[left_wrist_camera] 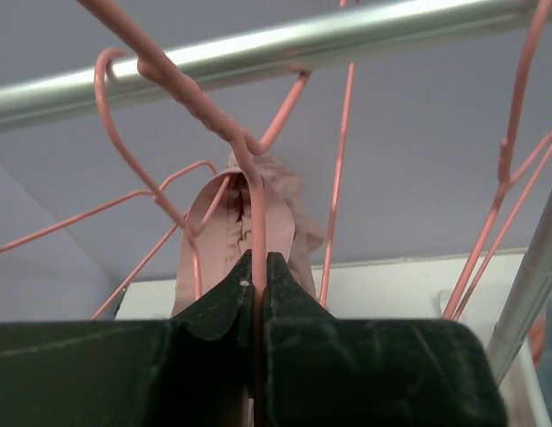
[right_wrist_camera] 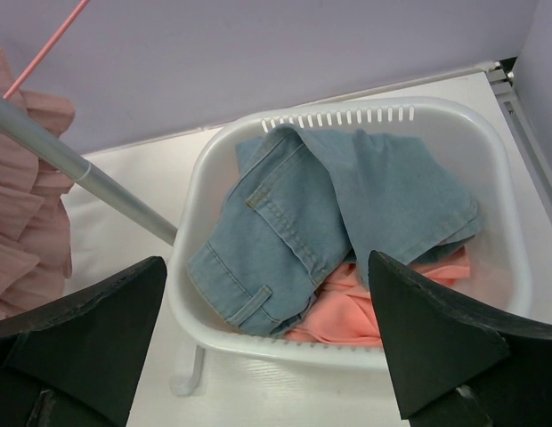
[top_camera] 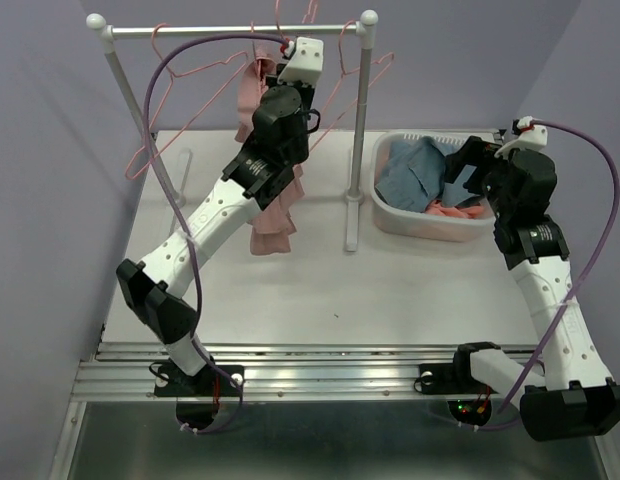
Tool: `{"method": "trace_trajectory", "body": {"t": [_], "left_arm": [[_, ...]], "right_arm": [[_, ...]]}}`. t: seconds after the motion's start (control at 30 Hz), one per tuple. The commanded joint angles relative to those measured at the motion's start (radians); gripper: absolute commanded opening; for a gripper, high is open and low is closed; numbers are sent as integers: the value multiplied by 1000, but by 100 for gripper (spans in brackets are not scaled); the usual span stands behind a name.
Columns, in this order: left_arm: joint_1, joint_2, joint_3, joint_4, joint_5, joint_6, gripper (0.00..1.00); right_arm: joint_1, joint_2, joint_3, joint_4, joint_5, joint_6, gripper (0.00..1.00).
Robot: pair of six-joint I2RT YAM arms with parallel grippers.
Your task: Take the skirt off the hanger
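While the left tool (left_wrist_camera: 258, 271) is pressed together on the wire of the pink hanger (left_wrist_camera: 247, 169), the skirt (left_wrist_camera: 285, 209) bunches just beyond its tips, under the rail (left_wrist_camera: 347, 40). Risky: neighbouring hangers (left_wrist_camera: 340, 160) cross close alongside, so a tug could snag them or unhook the lot. The thin wire might slip the pinch too. The right tool (right_wrist_camera: 267, 267) hangs spread wide above the laundry basket (right_wrist_camera: 490, 151), well apart.

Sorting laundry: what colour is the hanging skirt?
A dusty pink fabric skirt; top external view shows it best.
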Motion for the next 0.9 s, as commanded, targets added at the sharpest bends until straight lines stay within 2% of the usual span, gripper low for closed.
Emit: {"method": "trace_trajectory", "body": {"t": [0.0,0.1,0.23,0.53,0.6,0.67,0.7,0.77,0.83,0.87], "left_arm": [[8,86,164,63,-65,15,0],[15,180,295,14,-105,9,0],[28,235,355,-20,-92,-15,0],[63,237,284,-64,-50,-101,0],[63,213,264,-83,-36,-124,11],[63,186,228,-86,-4,-134,27],[62,160,218,-95,20,-146,39],[62,121,194,-103,45,-160,53],[60,91,180,-112,92,-183,60],[57,62,165,-132,106,-192,68]], "right_arm": [[4,-43,-7,37,37,-7,100],[4,-51,-15,46,37,-7,100],[4,-59,-18,49,46,-2,100],[4,-65,-27,52,35,8,100],[4,-66,-27,52,28,11,100],[4,-68,-27,51,14,15,100],[4,-68,-27,54,2,18,100],[4,-70,-29,52,-4,19,100],[4,-73,-30,52,-11,24,100],[4,-76,-29,54,-14,24,100]]}}
